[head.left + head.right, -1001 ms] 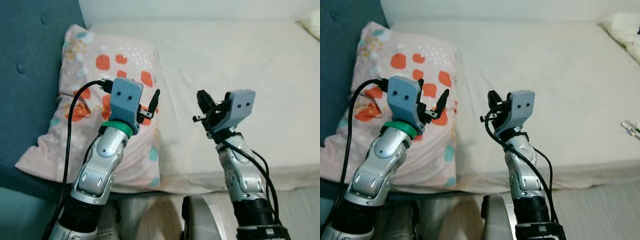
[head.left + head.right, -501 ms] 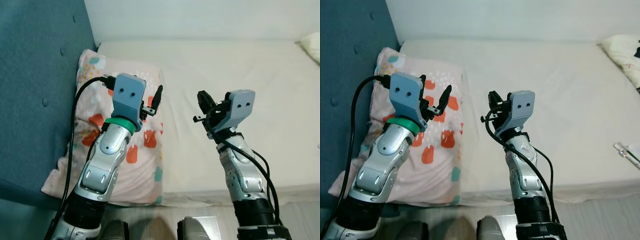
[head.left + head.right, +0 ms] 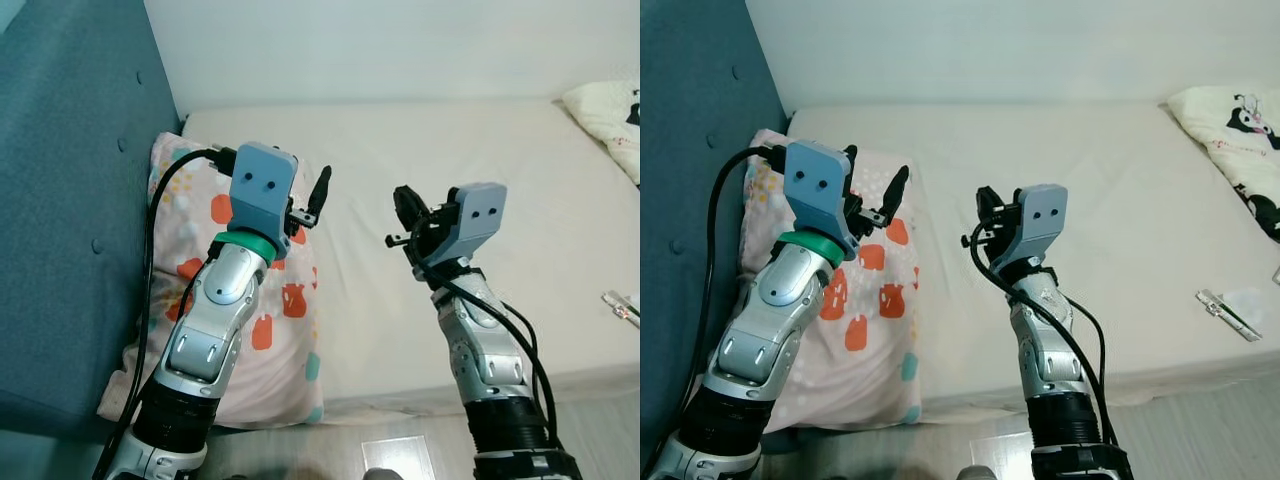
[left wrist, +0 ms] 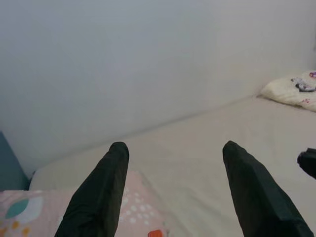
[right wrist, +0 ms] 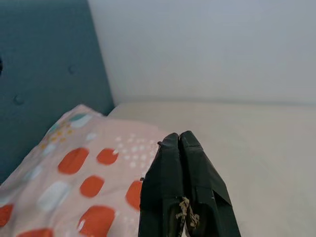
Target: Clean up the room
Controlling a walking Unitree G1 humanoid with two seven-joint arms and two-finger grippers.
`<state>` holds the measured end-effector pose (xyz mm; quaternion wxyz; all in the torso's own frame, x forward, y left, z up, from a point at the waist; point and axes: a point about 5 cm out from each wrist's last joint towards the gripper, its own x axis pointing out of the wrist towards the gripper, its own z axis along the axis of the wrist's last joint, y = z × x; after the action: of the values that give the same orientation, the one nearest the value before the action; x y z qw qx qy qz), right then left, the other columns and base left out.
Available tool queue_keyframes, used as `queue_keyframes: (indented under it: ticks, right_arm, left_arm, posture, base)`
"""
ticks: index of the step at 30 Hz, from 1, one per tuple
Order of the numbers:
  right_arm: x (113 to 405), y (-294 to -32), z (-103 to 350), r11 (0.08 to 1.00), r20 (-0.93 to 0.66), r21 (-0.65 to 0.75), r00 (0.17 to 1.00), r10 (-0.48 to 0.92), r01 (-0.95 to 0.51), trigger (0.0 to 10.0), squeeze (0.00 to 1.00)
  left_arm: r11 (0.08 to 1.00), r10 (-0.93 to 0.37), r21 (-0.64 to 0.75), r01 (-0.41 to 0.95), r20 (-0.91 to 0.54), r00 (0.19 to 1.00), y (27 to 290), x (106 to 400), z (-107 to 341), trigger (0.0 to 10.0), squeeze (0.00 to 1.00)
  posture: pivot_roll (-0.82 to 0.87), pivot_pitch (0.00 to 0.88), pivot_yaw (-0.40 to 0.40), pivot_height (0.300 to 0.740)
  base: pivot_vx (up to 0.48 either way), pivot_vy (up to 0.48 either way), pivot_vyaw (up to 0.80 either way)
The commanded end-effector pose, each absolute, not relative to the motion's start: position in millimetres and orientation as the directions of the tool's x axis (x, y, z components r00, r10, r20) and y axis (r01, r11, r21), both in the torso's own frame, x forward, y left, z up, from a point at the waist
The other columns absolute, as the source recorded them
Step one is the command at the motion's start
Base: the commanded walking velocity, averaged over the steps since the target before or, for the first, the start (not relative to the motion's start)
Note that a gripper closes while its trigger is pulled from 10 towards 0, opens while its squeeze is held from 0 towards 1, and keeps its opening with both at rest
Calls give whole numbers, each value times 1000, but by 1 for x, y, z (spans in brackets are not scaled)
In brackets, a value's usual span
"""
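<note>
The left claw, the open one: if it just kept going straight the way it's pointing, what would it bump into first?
Probably the pale wall behind the bed. The left gripper points out over the mattress, above the patterned pillow; depth is uncertain.

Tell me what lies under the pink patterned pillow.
The pink pillow with orange spots rests on the cream mattress, its left edge against the teal padded headboard. Whatever lies beneath it is hidden, and the left arm covers part of it.

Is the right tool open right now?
No, the right tool is shut: in the right wrist view its two black fingers press together with no gap, above the patterned pillow.
</note>
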<state>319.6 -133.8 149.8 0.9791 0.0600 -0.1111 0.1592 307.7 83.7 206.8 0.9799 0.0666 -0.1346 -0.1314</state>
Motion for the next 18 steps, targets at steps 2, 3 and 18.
queue_keyframes:
  ticks: [2,3,18]
  right_arm:
    - [313,-133,121,932,148,113,933,327,-345,10000,0]
    - [313,-133,121,932,148,113,933,327,-345,10000,0]
    - [285,-123,25,921,-217,145,896,387,-362,10000,0]
  left_arm:
    - [945,-280,222,238,182,942,89,305,183,10000,0]
    - [945,-280,222,238,182,942,89,305,183,10000,0]
    - [932,-207,265,248,-174,963,122,286,72,10000,0]
  posture:
    - [42,0,4,740]
    - [42,0,4,740]
    - [78,0,-35,740]
  base:
    - [0,0,0]
    - [0,0,0]
    - [0,0,0]
